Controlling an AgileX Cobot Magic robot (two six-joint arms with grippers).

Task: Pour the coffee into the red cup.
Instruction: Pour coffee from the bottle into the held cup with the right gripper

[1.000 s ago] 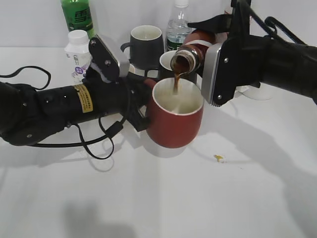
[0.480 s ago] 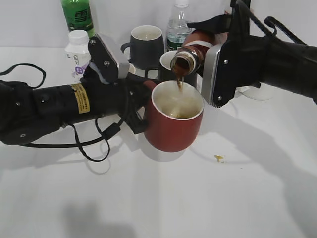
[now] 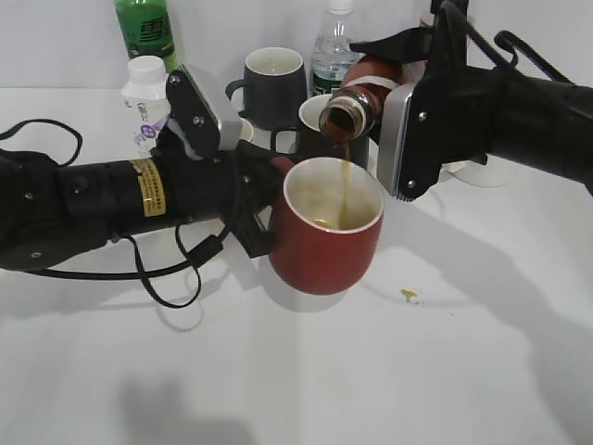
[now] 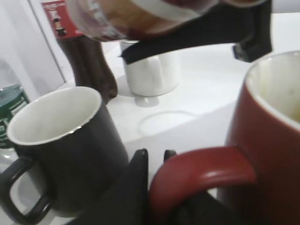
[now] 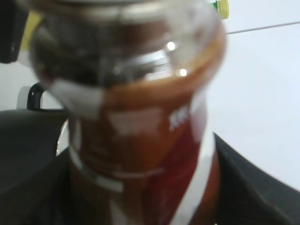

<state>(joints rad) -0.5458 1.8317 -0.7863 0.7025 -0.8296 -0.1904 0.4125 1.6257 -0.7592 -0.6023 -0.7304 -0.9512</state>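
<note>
My left gripper [image 3: 262,199] is shut on the loop handle [image 4: 201,171] of the red cup [image 3: 326,250], holding it near the table's middle. My right gripper [image 3: 394,107] is shut on the coffee bottle [image 3: 357,102], tipped with its open neck over the cup. A thin brown stream falls into the cup's white inside, where some coffee lies. In the right wrist view the bottle [image 5: 140,122] fills the frame between the fingers. The cup's rim also shows in the left wrist view [image 4: 272,89].
Two black mugs [image 3: 273,79] [image 4: 56,145] stand behind the cup. A green bottle [image 3: 145,28], a white bottle [image 3: 145,93] and a clear water bottle [image 3: 334,51] stand at the back. A white cup [image 4: 150,70] and a cola bottle [image 4: 84,51] are nearby. A small coffee spot [image 3: 408,295] marks the table.
The stream has kept running and thinned, and coffee has gathered in the cup. The left arm with the red cup has shifted slightly. The bottle has stayed tipped in place.
</note>
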